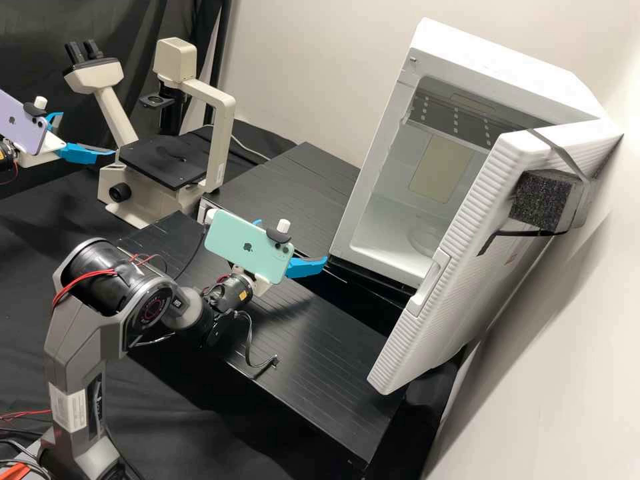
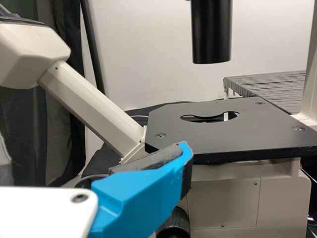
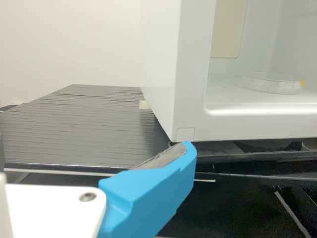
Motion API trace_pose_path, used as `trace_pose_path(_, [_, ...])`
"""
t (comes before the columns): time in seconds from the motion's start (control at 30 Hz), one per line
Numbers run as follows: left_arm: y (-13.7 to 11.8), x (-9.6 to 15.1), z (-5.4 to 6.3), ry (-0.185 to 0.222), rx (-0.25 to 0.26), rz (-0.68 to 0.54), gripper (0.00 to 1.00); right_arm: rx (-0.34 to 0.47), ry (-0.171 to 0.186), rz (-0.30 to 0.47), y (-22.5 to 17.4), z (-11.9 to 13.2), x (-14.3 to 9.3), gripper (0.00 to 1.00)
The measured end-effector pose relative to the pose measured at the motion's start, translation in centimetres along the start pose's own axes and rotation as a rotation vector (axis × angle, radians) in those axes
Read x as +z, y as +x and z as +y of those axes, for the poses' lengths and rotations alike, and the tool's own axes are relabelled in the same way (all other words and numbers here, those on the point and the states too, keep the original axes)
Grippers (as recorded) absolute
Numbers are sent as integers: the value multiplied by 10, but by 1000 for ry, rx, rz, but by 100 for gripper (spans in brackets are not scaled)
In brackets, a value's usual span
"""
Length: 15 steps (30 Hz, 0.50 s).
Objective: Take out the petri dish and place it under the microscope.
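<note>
Retrieving the petri dish [image 3: 272,85] was, by judgement, the step in hand: the right jaws, set wide with nothing between them, stood outside the open white cabinet [image 1: 400,80], and the next move called for a level entry and a light grip at the dish's rim. Left jaws: wide, unladen, beside the microscope [image 1: 223,127]. Dish: round, shallow, clear, one orange mark at its edge, flat on the cabinet floor [image 3: 223,94].

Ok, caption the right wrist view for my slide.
Dish on the floor of the open white box.
</note>
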Motion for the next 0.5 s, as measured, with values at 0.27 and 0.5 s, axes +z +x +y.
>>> trace_pose_path(0.27, [0,0,0,0,0,0,100,0,0,0,0,0,0,100])
trace_pose_path(0.5, [0,0,0,0,0,0,100,36,-18,-14,-12,9,18,100])
